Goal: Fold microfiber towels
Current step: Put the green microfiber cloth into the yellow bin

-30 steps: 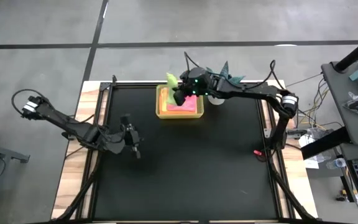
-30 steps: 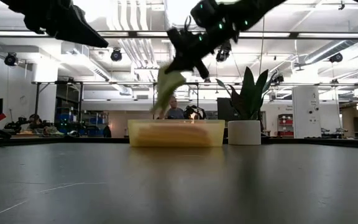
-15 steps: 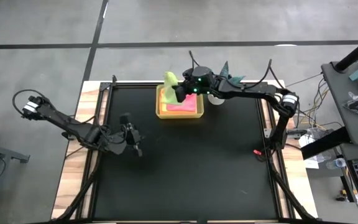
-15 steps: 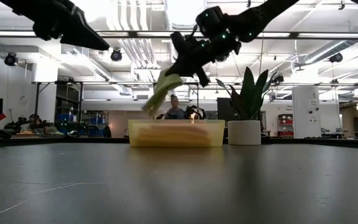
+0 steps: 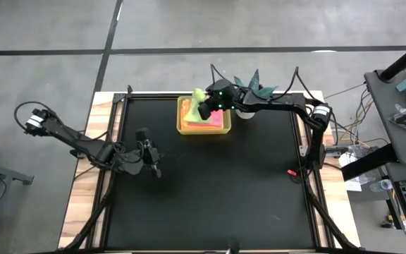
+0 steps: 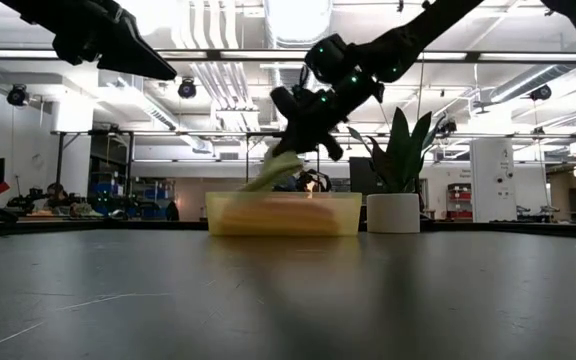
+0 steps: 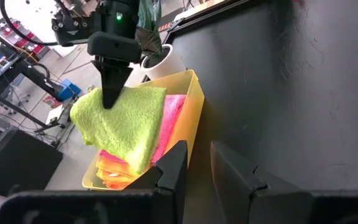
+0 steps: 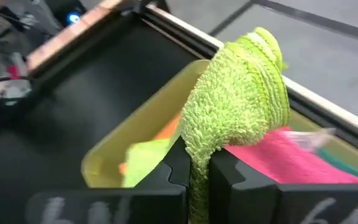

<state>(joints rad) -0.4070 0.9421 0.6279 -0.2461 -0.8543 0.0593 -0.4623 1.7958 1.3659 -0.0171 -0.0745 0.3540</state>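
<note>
**Lime towel pinched at the tray**

Nearest, the left end effector (image 5: 149, 156) hovers over the bare black desk (image 5: 210, 197), fingers slightly apart, empty. Farther back, the right end effector (image 5: 204, 111) is clamped on the lime green microfiber towel (image 7: 122, 122), draped over the pink towel (image 7: 173, 114) in the yellow translucent plastic tray (image 7: 190, 118). This looks like the pick-up step; next, it probably needs carrying to open desk. Lower towels are mostly hidden.

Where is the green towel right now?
The green towel is pinched in the right claw, draped over the pink towel in the yellow tray at the table's far edge, beside the potted plant.
</note>
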